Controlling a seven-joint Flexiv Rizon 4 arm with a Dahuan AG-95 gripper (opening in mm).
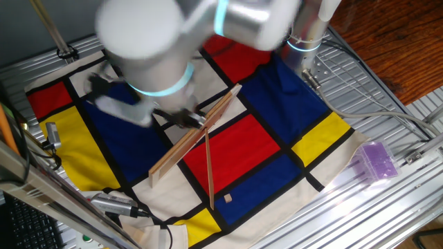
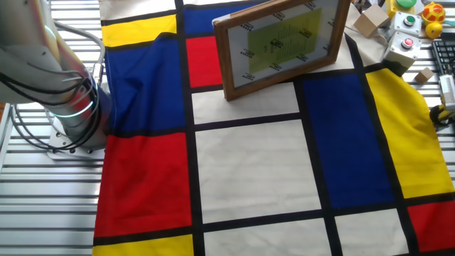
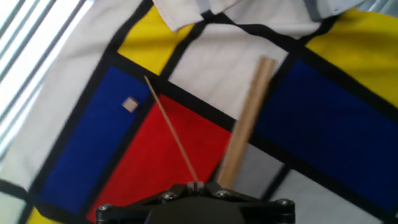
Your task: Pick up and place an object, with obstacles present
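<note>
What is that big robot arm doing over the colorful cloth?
The robot arm hangs above the checkered cloth, and nothing shows in its grip. A tiny wooden cube lies on a blue patch. A picture frame stands propped on its thin back leg between the arm and the cube.

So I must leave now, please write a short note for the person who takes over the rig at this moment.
Gripper: above the cloth near the picture frame; its fingers are visible in the hand view, and shut.
Cube: lies free on the blue patch near the cloth's front edge, beside the frame's thin back leg.
Picture frame: stands upright, running diagonally; its thin back leg meets it near the gripper.
Done: nothing visible, cube not grasped.
Left: reach past the picture frame, pick up the cube, place it.
</note>
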